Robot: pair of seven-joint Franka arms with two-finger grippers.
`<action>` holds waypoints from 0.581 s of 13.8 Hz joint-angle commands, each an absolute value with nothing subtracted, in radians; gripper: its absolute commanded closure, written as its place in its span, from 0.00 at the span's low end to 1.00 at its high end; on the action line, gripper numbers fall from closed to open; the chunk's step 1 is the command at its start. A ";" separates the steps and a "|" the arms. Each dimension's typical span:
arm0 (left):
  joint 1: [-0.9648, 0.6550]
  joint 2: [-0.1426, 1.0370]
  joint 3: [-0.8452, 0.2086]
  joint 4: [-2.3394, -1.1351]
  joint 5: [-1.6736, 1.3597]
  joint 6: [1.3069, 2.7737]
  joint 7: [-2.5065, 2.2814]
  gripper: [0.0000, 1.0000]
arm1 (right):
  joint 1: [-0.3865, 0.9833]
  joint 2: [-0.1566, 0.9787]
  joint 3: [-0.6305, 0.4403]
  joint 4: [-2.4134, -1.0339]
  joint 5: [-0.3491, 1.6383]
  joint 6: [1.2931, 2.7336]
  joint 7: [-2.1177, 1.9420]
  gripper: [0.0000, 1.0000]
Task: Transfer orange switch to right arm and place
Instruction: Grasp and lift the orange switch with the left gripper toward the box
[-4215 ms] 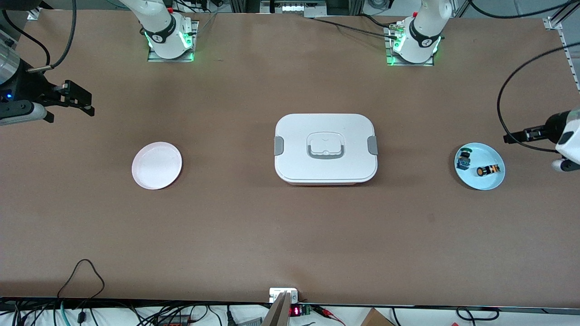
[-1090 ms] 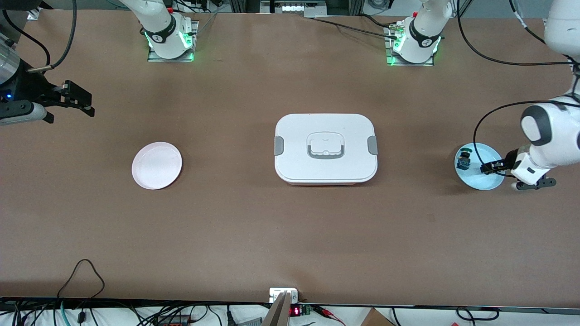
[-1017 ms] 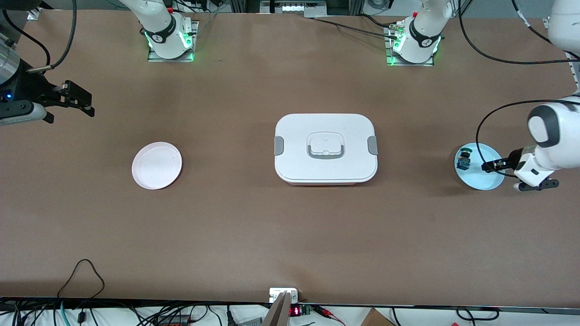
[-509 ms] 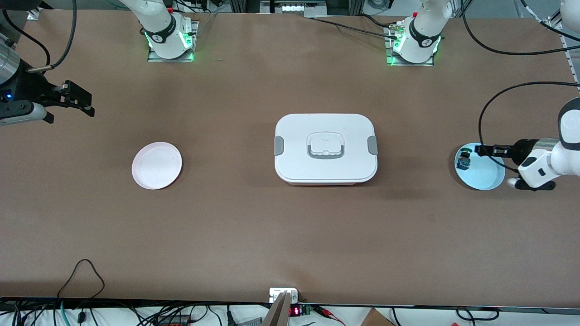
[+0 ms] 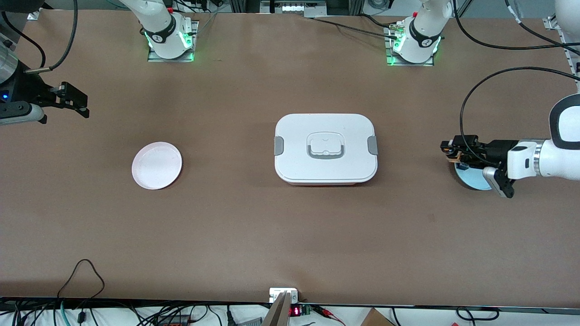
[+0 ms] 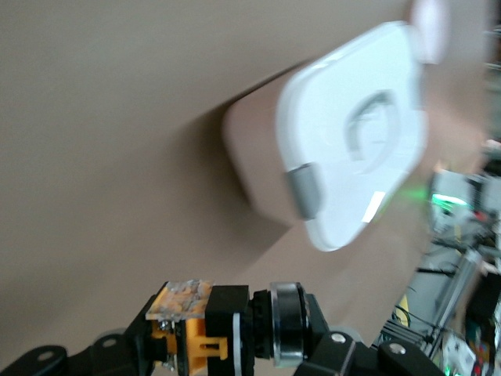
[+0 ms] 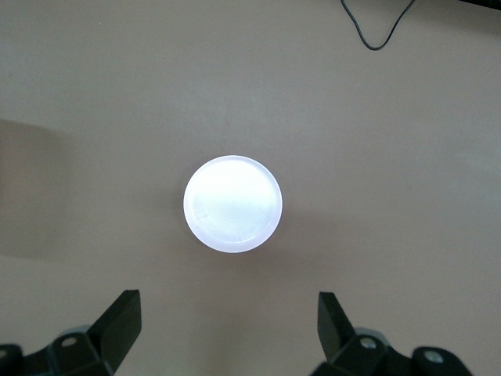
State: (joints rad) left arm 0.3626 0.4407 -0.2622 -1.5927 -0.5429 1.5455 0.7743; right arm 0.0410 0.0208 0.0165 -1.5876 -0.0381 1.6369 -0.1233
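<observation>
Tiny black stubby orange-capped push-button switch is clamped end to end in the left end effector above the light-blue plate, light, rigid, probably slippery plastic, leaving neither end free for the wide-open right end effector.

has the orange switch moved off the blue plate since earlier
Yes. The left gripper is shut on the orange switch and has lifted it off the blue plate, carrying it toward the white box.
</observation>
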 commanded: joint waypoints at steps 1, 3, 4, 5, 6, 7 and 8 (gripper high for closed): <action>0.376 0.439 -0.276 -1.675 -0.707 1.577 1.097 1.00 | 0.041 0.020 0.023 -1.585 -0.054 1.635 -0.126 0.00; 0.367 0.451 -0.276 -1.716 -0.826 1.586 1.382 1.00 | 0.041 0.020 0.023 -1.583 -0.043 1.632 -0.117 0.00; 0.365 0.453 -0.287 -1.732 -0.874 1.588 1.494 1.00 | 0.038 0.020 0.023 -1.585 -0.038 1.634 -0.117 0.00; 0.367 0.456 -0.302 -1.735 -0.917 1.591 1.614 1.00 | 0.037 0.018 0.023 -1.583 -0.040 1.634 -0.112 0.00; 0.365 0.468 -0.311 -1.735 -0.961 1.592 1.738 1.00 | 0.037 0.018 0.023 -1.583 -0.040 1.635 -0.112 0.00; 0.367 0.469 -0.337 -1.741 -1.012 1.589 1.846 1.00 | 0.038 0.020 0.023 -1.583 -0.041 1.637 -0.113 0.00; 0.368 0.469 -0.353 -1.750 -1.047 1.592 1.914 1.00 | 0.041 0.020 0.025 -1.583 -0.040 1.634 -0.114 0.00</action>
